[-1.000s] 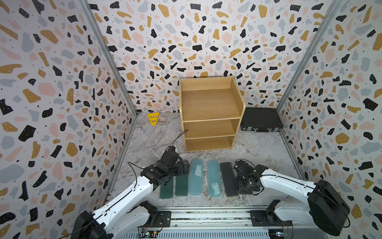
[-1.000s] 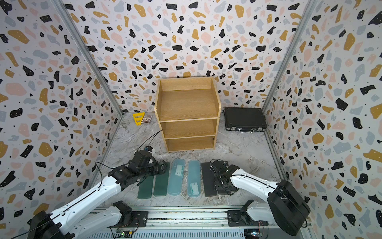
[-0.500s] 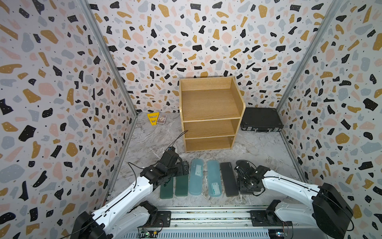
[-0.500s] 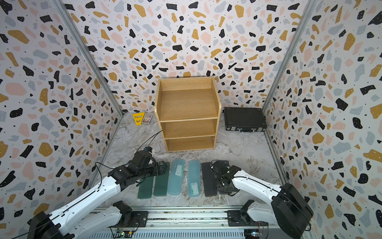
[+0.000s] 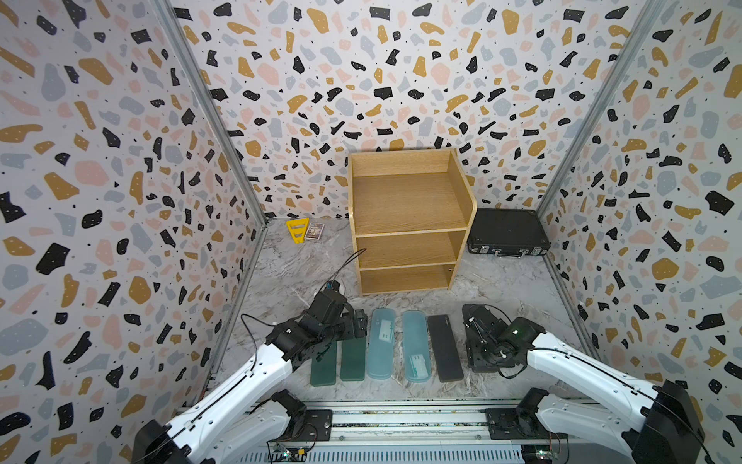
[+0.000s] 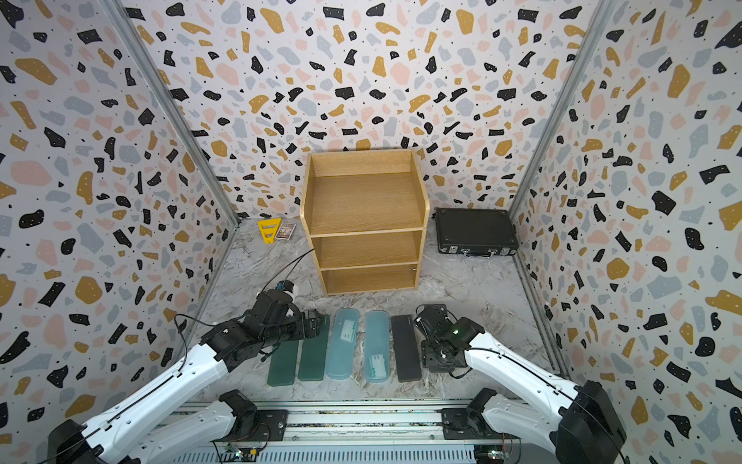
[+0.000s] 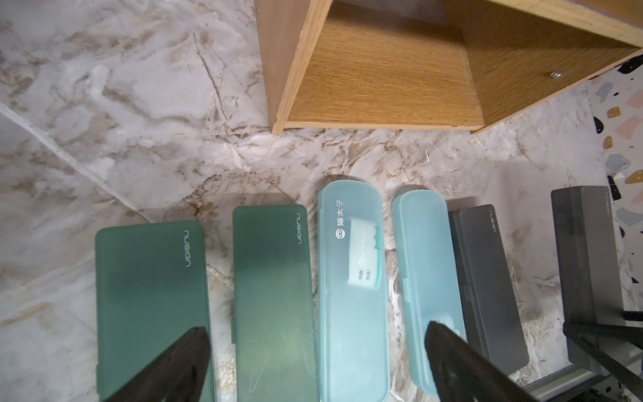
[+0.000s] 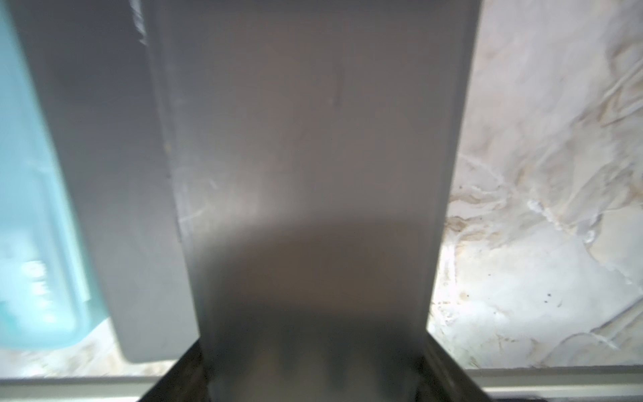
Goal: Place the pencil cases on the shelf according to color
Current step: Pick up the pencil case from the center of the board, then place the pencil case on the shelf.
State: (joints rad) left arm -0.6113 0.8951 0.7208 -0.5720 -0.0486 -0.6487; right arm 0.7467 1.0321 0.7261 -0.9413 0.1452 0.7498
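Five pencil cases lie in a row in front of the wooden shelf [image 5: 405,201]: two dark green [image 5: 323,365] [image 5: 353,359], two light blue [image 5: 381,345] [image 5: 416,345] and one dark grey [image 5: 445,347]. My right gripper [image 5: 482,345] is shut across a second dark grey pencil case [image 8: 313,139], held slightly above the floor beside its twin; the left wrist view shows this case [image 7: 588,261] raised. My left gripper [image 7: 318,348] hangs open above the near ends of the green and blue cases and touches none of them. All three shelf tiers are empty.
A large black briefcase [image 5: 508,233] lies right of the shelf. A yellow triangle [image 5: 298,231] and a small card box [image 5: 314,232] sit in the back left corner. The metal front rail [image 5: 401,418] runs just in front of the cases' near ends. Patterned walls close three sides.
My right gripper has shifted slightly away from the front rail with the dark grey case in it. The left arm has moved slightly.
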